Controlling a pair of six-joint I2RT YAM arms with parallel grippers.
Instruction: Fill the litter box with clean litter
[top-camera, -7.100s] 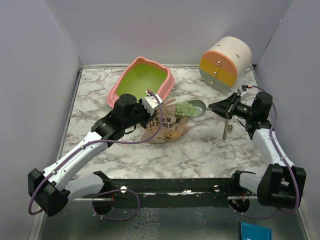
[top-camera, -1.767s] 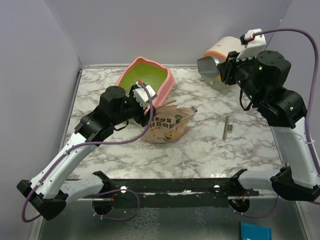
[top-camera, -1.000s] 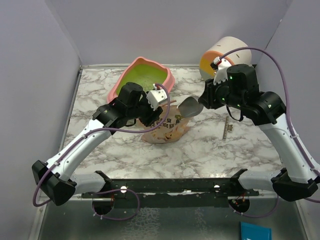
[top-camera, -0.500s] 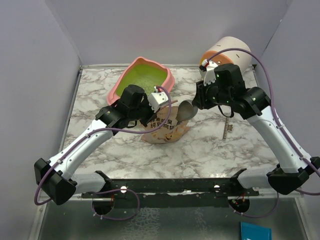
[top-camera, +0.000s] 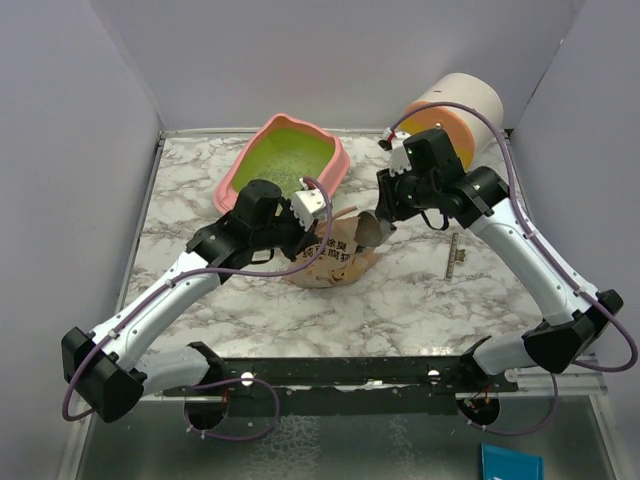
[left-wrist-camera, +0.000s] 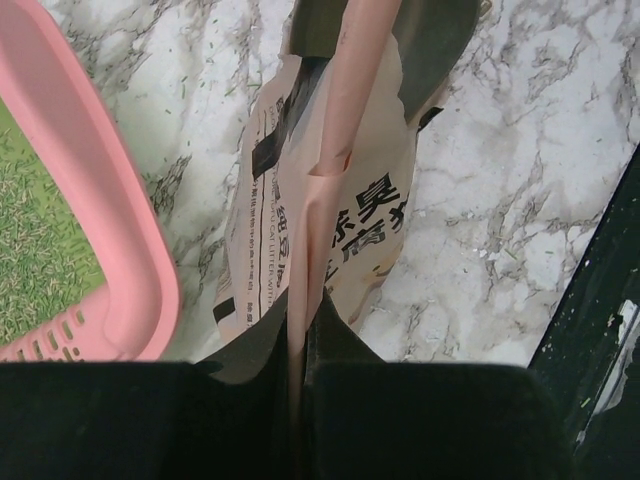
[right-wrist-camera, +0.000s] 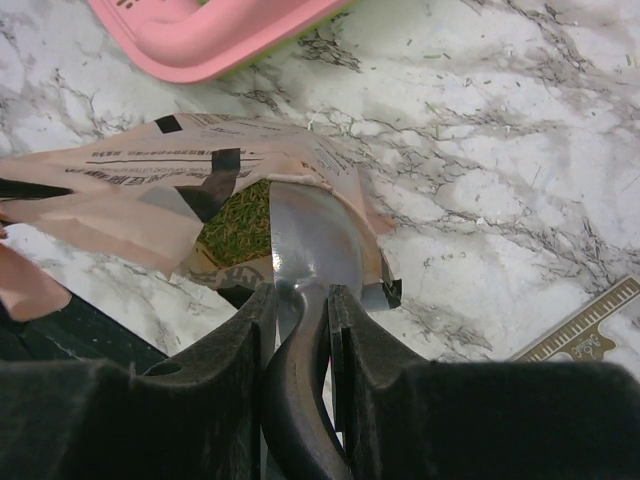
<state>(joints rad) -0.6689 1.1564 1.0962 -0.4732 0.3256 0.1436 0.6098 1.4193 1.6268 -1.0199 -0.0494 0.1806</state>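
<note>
Litter box (top-camera: 230, 190) at rear-left of worktop (top-camera: 420, 300); thin layer of clean litter (top-camera: 288, 160) on its green floor; judged partly filled, more scoops needed; left fingers (left-wrist-camera: 150, 420) clamped on pouch (left-wrist-camera: 330, 220) top edge; right fingers (right-wrist-camera: 215, 385) clamped on scoop (right-wrist-camera: 315, 245) handle, bowl in pouch mouth.

Pink litter box (top-camera: 232, 183) holding clean litter (top-camera: 288, 163)

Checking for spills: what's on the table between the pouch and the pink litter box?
Bare marble table with a few stray granules separates pouch from litter box, seen in the left wrist view.
</note>
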